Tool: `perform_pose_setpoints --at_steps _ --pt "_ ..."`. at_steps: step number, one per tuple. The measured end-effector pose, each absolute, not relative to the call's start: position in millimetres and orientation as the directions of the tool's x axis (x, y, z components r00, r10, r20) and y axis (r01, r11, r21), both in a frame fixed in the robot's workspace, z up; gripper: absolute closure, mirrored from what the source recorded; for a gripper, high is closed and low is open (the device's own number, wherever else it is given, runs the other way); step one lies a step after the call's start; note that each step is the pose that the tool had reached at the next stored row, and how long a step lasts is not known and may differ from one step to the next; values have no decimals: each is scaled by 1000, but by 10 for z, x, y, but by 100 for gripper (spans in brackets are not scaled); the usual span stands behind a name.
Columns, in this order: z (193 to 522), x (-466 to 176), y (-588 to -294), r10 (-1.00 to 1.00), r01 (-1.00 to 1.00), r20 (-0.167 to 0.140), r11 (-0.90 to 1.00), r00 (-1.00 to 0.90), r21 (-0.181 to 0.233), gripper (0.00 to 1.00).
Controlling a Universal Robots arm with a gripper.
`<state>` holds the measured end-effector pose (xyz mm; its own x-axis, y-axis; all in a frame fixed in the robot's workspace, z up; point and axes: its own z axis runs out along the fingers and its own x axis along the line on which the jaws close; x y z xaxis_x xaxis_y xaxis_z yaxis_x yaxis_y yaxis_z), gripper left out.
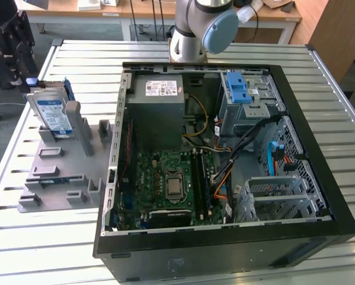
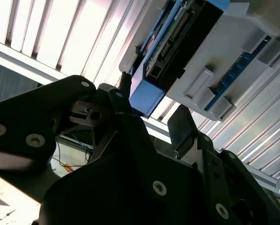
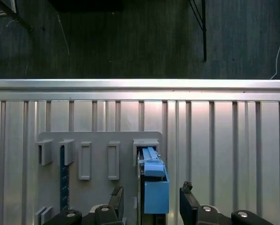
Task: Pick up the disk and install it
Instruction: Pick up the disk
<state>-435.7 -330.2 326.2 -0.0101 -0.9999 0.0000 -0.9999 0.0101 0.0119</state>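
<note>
The disk (image 1: 53,113), a silver drive with a white-and-blue label and blue side rails, stands tilted on edge in a slot of the grey holder plate (image 1: 59,175) at the exterior view's left. In the first wrist view I see the disk (image 3: 154,187) edge-on, blue rail end uppermost. My gripper (image 3: 151,199) is open, one black finger (image 3: 116,197) on each side of the disk with a gap to both. The second wrist view shows the same: gripper (image 2: 151,103) straddling the blue end of the disk (image 2: 177,42), not touching.
An open computer case (image 1: 320,142) lies on the slatted metal table (image 1: 82,65), holding a grey power-supply box (image 1: 164,110), a blue-latched drive cage (image 1: 240,89) and a motherboard (image 1: 171,181). The table edge (image 3: 140,84) with dark floor beyond runs close to the holder.
</note>
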Motion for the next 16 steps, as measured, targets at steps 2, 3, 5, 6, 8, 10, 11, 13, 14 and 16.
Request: perform_pose_setpoints --at_steps 2,3,5,6,8,10,11,13,14,16 --pt "3224 -4361 -3301 -1000 -1000 0 10 -10 12 41" --pt "3207 -4361 -3301 -1000 -1000 0 10 -10 12 41" --pt "3170 -4362 -3301 -1000 -1000 0 10 -10 11 41" --pt "3152 -4364 -3301 -1000 -1000 0 10 -10 11 41" --pt "3116 -4367 -3301 -1000 -1000 0 10 -10 11 41" --pt "3101 -4370 -3301 -1000 -1000 0 10 -10 11 41" --pt "3102 -4370 -3301 -1000 -1000 0 10 -10 11 41" --pt "3102 -4370 -3301 -1000 -1000 0 10 -10 11 43" --pt "3101 -4370 -3301 -1000 -1000 0 10 -10 11 49" --pt "3091 -4370 -3298 -1000 -1000 0 10 -10 11 49"
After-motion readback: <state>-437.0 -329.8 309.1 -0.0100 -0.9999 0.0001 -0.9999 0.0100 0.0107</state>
